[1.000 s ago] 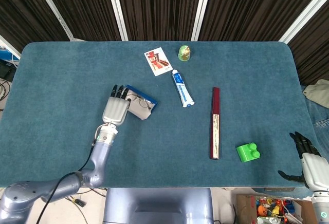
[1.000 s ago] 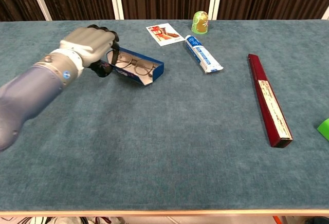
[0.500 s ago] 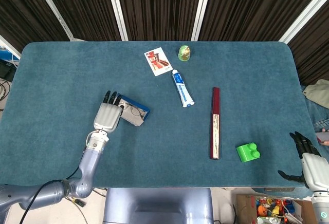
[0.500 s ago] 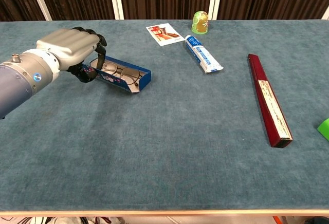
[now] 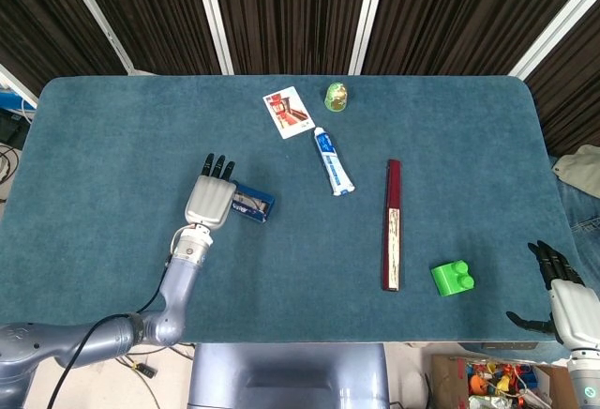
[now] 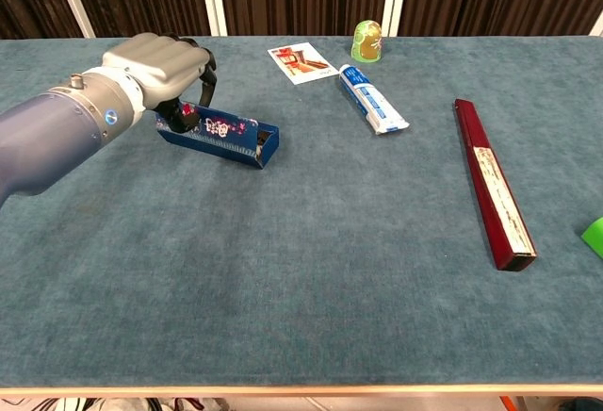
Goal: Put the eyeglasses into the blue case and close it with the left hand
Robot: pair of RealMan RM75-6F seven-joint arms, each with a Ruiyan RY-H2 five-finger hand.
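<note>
The blue case (image 6: 221,136) lies on the blue table (image 6: 311,270), left of centre, with its patterned blue outer side turned toward the chest camera and a pale lining showing at its right end (image 5: 253,206). My left hand (image 6: 160,67) covers the case's left end, with its dark fingertips curled around it; from above, the left hand (image 5: 210,200) hides that end. The eyeglasses show only partly, from above. My right hand (image 5: 562,295) hangs past the table's near right corner, fingers apart and holding nothing.
A playing card (image 5: 288,112) and a small green figure (image 5: 337,97) sit at the back. A toothpaste tube (image 5: 332,160) lies right of the case. Further right are a long dark red box (image 5: 393,224) and a green block (image 5: 452,278).
The left hand drew the case toward the near left, then tipped it onto its side. The case has turned from lying open with the glasses showing to showing its patterned side.
</note>
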